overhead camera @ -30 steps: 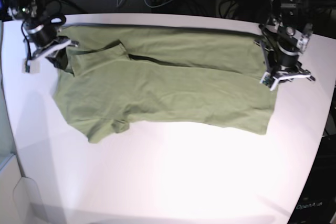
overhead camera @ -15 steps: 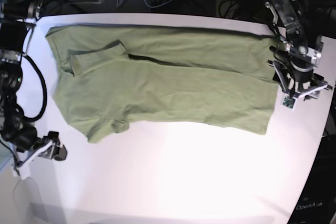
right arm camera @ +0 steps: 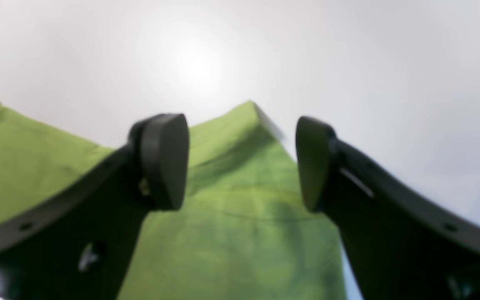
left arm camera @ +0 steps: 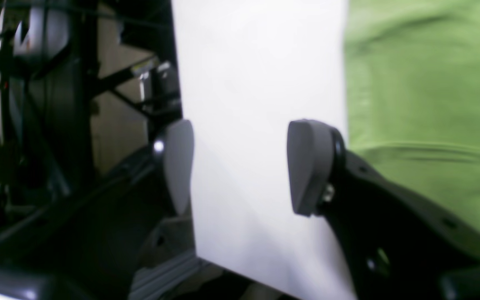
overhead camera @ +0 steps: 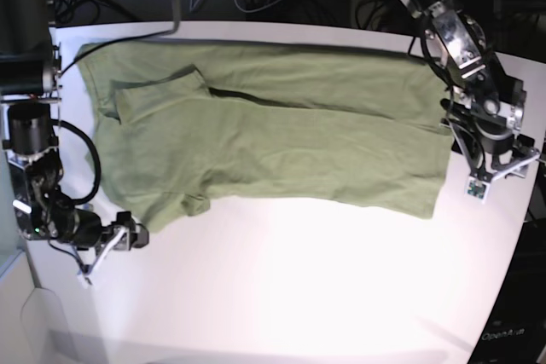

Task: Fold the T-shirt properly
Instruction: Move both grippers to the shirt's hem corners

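Lying flat across the far half of the white table (overhead camera: 281, 296), T-shirt (overhead camera: 281, 138) with long axis running side to side in the base view, collar end toward that view's left, hem toward its right, already folded once lengthwise by the look of the doubled sleeve. Sitting at the near-left corner, right gripper (overhead camera: 128, 239) just beside the lower sleeve tip, jaws parted and empty; in its wrist view, a point of green cloth lying straight ahead between the two pads, not yet touched. Hovering off the hem end, left gripper (overhead camera: 493, 168) part open and holding nothing, bare tabletop between its pads (left arm camera: 306, 166) and the cloth edge just off to one side. Judging from this, each arm nearest its own end, with the right nearer to a graspable corner. Smooth, glossy surface, likely letting cloth slide when dragged. Plenty of open table nearer the camera for folding toward; cables and dark gear beyond the far edge.
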Tool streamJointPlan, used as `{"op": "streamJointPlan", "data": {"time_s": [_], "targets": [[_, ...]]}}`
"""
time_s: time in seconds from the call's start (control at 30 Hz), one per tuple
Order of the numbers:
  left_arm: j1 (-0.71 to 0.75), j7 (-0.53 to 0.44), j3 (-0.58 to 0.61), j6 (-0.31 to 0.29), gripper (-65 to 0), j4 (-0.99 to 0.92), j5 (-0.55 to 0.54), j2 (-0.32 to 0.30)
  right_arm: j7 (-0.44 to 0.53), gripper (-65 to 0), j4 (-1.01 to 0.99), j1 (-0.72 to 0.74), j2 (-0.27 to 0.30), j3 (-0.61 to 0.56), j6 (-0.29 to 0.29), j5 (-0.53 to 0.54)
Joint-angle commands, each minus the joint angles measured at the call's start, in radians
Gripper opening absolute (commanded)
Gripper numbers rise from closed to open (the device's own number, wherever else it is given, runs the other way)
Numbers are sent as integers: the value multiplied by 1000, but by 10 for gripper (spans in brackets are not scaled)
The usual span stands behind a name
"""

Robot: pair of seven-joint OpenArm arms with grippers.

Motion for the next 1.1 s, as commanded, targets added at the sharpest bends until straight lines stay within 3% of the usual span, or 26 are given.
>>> {"op": "streamJointPlan", "data": {"time_s": [0.0,0.37,0.6,0.7,0.9,0.93,1.07], "targets": [[-15,-14,4,12,-314,22,1,-6,37,-247,3,47,-2,-13,26,5],[-9,-11,4,12,-314,22,3,-6,197,-247,-154,51,-73,-21,29,-217],[-15,-11,4,12,-314,22,3,-6,209,-260,-160,37,-102,-23,29,-225],[-15,-11,7,12,-314,22,3,-6,209,-332,-160,33,-106,-23,29,-225],[-16,-11,7,12,-314,22,3,-6,209,-624,-160,30,-109,-23,29,-227],[-16,-11,7,12,-314,22,3,-6,209,-650,-160,30,-109,-23,29,-227],[-46,-4,7,12,-314,19,3,-6,211,-638,-157,31,-108,-24,29,-227]]}}
